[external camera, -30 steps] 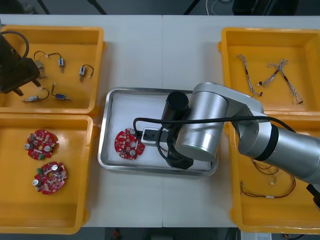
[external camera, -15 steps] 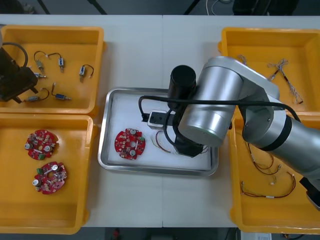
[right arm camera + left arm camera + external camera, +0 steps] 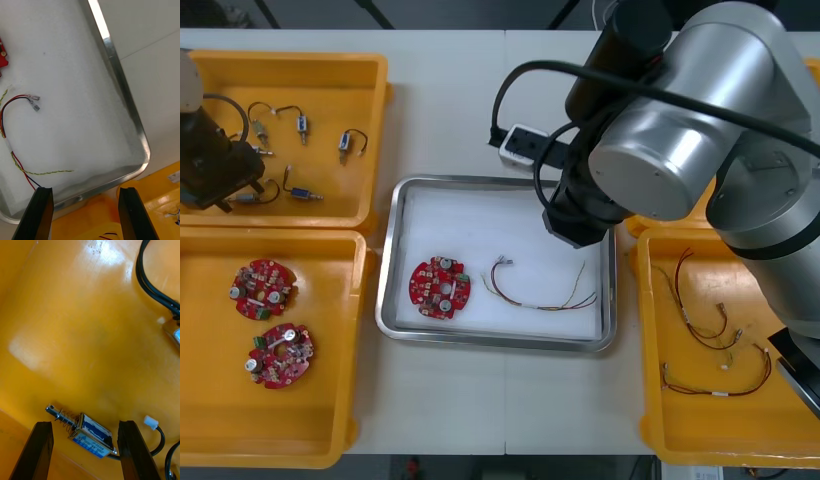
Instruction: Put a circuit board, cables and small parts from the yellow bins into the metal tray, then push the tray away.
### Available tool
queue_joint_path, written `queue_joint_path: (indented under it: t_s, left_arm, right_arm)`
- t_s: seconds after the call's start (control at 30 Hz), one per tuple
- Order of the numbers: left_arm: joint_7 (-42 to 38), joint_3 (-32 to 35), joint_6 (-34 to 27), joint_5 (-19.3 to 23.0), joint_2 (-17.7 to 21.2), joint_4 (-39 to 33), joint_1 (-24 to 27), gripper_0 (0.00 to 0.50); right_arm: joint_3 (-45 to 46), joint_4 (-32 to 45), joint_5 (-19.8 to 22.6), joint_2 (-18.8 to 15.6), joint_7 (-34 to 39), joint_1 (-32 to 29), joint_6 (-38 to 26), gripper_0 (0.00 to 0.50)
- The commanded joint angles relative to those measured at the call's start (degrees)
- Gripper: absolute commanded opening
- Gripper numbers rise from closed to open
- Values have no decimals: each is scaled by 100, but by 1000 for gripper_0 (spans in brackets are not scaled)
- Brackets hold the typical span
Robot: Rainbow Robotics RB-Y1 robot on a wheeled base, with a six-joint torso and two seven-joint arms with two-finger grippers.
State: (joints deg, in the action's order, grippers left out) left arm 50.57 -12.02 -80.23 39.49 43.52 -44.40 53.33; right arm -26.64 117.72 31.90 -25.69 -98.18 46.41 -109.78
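Our right end effector (image 3: 85, 192) hangs open and empty above the metal tray (image 3: 120, 90), its two black fingers spread wide near the tray corner that lies closest to the right-hand bins. In the front view we see the right arm reaching in over the tray's far right corner. On the tray's white floor a round red circuit board (image 3: 439, 288) lies toward the left side. A red and yellow cable (image 3: 540, 298) lies just to the right of it, apart from the board, with its small terminals at the board's end.

Our left end effector (image 3: 84, 425) is open as well, low inside the far-left yellow bin (image 3: 330, 72). Its fingers stand on either side of a small metal part (image 3: 92, 434) that lies on the bin floor, and we cannot tell whether they touch it. A black lead runs from that part. Other small metal parts (image 3: 345, 145) with black leads lie scattered in the same bin.

We see two more circuit boards (image 3: 264, 287) in the near-left yellow bin (image 3: 210, 420), one behind the other. More red and yellow cables (image 3: 715, 375) lie in the near-right yellow bin (image 3: 660, 440). The tray sits on the light counter (image 3: 450, 110) between the bins.
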Motion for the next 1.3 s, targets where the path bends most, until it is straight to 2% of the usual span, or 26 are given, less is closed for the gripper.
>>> queue_joint_path:
  t_s: [0.03,0.3,0.33,0.37,0.4,0.43,0.67,0.87,1.1,1.3]
  left_arm:
    - [-601,-204,104,24,-63,37,266,500]
    - [-671,-424,280,85,-63,37,222,500]
    - [-671,-432,280,85,-63,37,222,463]
    - [-671,-432,280,103,-72,37,222,221]
    - [-671,-432,280,120,-72,37,222,51]
    - [-671,-432,280,138,-72,37,222,2]
    - [-663,-424,324,182,-72,28,222,0]
    - [-654,-292,297,155,-46,-112,248,0]
    - [-610,-28,-221,-12,77,-455,424,0]
    - [-425,148,-951,-47,271,-1211,477,0]
  right_arm:
    - [669,269,-8,-147,106,-62,-22,500]
    - [1768,313,27,-665,133,-343,-22,500]
    - [1900,287,27,-727,133,-378,-22,500]
    - [2093,225,9,-832,133,-422,-22,500]
    - [2225,172,0,-876,133,-448,-22,500]
    - [2357,102,-17,-920,133,-466,-22,500]
    - [3306,-663,-88,-1008,53,-448,-22,500]
    - [3772,-1427,-430,-1052,-26,-194,-22,500]
    - [4035,-2429,-703,-1052,-122,132,-22,500]
    - [4141,-3343,-1019,-1052,-307,439,-22,500]
